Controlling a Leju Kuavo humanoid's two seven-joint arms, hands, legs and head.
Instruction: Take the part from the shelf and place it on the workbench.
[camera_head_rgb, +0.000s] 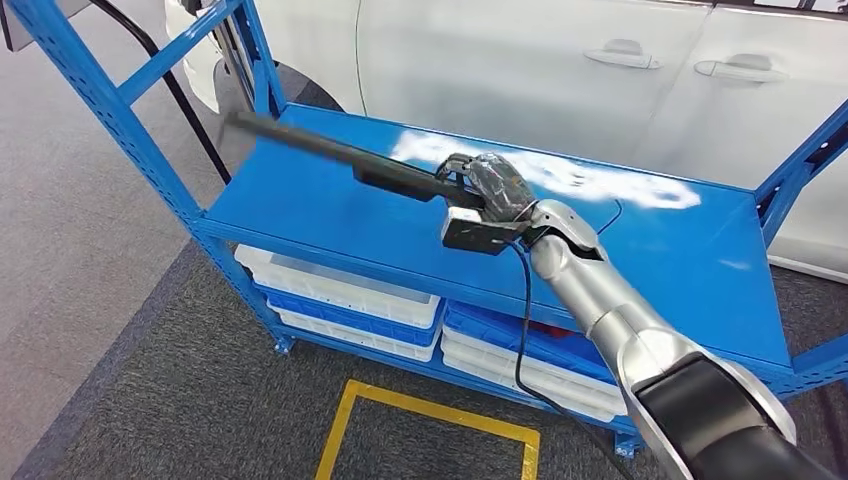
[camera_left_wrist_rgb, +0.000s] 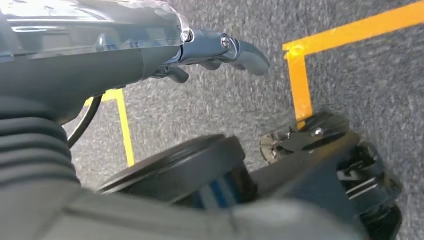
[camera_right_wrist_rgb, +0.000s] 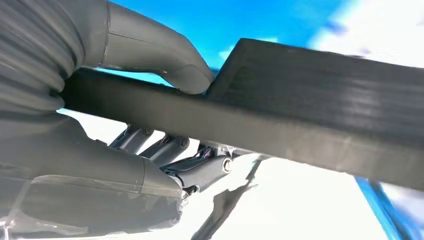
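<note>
The part is a long, thin black bar with a thicker block near one end. My right hand grips it at that thicker end, above the top of the blue shelf. The bar sticks out toward the shelf's far left corner and appears lifted off the surface. In the right wrist view the thumb presses on one face of the part and the darker fingers curl under it. My left hand hangs over the grey floor with its fingers held straight, holding nothing.
White and blue trays are stacked on the shelf's lower level. A white car stands right behind the shelf. Blue uprights frame the shelf's left end. Yellow tape marks the carpet in front.
</note>
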